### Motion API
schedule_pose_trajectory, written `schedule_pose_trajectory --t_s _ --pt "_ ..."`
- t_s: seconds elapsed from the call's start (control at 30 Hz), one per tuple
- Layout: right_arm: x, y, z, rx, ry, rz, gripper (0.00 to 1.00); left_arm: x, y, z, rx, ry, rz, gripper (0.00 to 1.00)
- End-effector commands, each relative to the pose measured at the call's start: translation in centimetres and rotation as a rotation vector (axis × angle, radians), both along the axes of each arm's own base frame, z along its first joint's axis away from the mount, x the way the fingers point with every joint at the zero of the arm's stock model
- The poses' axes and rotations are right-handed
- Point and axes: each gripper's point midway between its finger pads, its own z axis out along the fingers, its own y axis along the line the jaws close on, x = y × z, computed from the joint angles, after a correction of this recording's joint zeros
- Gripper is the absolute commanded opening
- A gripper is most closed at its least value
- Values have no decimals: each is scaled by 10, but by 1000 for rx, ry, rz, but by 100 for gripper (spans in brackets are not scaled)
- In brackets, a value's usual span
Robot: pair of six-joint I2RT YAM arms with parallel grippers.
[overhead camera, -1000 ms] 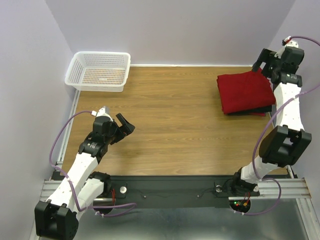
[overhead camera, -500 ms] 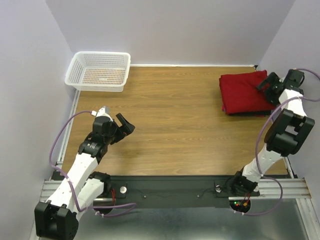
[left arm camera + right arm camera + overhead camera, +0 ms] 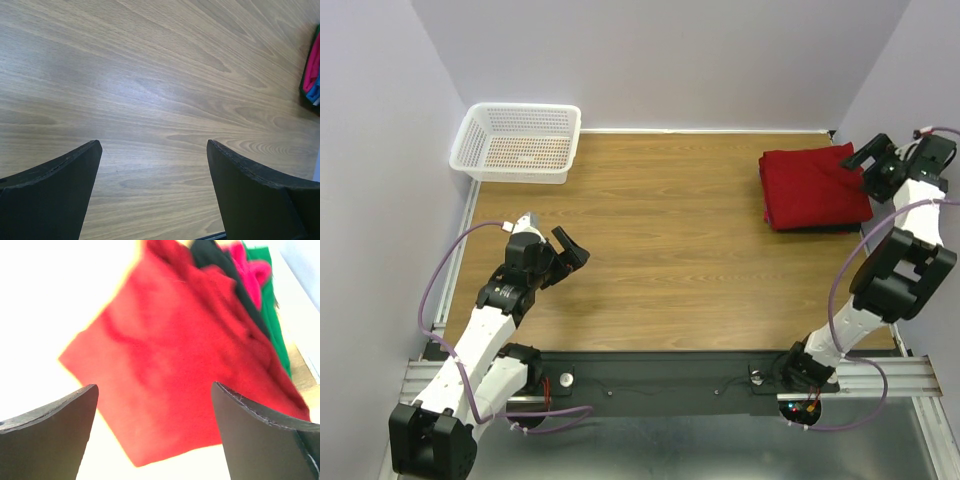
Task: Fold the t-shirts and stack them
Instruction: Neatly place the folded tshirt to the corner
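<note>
A folded bright red t-shirt lies on top of a stack at the table's far right; darker folded shirts show only as edges beneath it. In the right wrist view the red shirt fills the middle, with black, pink and green cloth edges behind it. My right gripper is open and empty at the stack's right edge, its fingers apart above the red cloth. My left gripper is open and empty over bare wood at the near left. The stack's edge shows far off in the left wrist view.
A white lattice basket stands at the table's far left corner. Purple walls close in the back and both sides. The arms' bases and a black rail run along the near edge. Wood tabletop lies between arms.
My right arm has swung from the far side of the stack round to its right edge and lowered. The red shirt stays folded on top. The left arm has not moved.
</note>
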Motion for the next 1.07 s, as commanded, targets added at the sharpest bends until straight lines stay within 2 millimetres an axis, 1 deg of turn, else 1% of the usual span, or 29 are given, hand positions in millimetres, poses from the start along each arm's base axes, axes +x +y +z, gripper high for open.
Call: schedule_pose_trajectory --t_s 0.0,0.03,0.1,0.13,0.17,0.2,0.23,0.27,0.3,0.33,0.37,0.4,0.43,0.47,0.57,0.6,0.63,0.73,0.83,0.9,1.03 --pt "-20 17 94 -121 -195 24 100 8 1 25 12 -68 -2 98" --pt "-33 20 110 -160 -215 -11 100 10 2 31 20 -83 1 98" --pt "-46 36 114 -181 -207 -24 100 11 4 38 27 -95 6 98" --pt "-53 42 112 -183 -195 -33 100 11 5 39 32 -94 9 98" --pt "-67 58 108 -186 -185 -29 100 13 5 46 31 -113 13 98" --pt "-75 68 101 -179 -173 -18 100 13 5 49 27 -120 14 98" --pt "-86 79 77 -153 -126 -8 100 13 5 55 24 -135 15 98" --pt "-101 95 82 -167 -144 7 100 12 5 57 19 -140 18 98" --pt "-110 101 74 -160 -129 7 100 11 6 57 18 -141 22 98" --pt "-124 108 49 -138 -82 11 100 10 6 60 12 -153 24 98" --pt "-135 112 40 -134 -65 11 100 9 7 61 6 -156 29 98" --pt "-148 118 47 -153 -99 7 100 9 6 62 -1 -163 30 98" --pt "-156 122 37 -143 -86 6 100 7 7 63 -4 -169 33 98" --pt "-166 129 18 -115 -51 10 100 5 7 63 -7 -170 35 99" --pt "-176 145 -6 -19 -8 27 100 2 8 65 -14 -181 41 98" --pt "-180 151 -22 20 25 36 100 2 9 65 -14 -186 40 98" --pt "-181 153 -28 37 36 32 100 2 9 70 -11 -199 38 98" --pt "-187 153 -40 29 52 32 100 1 14 71 18 -194 51 98" --pt "-189 154 -36 9 27 37 100 0 17 72 29 -190 58 98" --pt "-191 159 -35 9 14 66 100 0 16 74 25 -204 56 98" --pt "-193 157 -41 5 31 52 100 -1 17 72 26 -210 58 99"
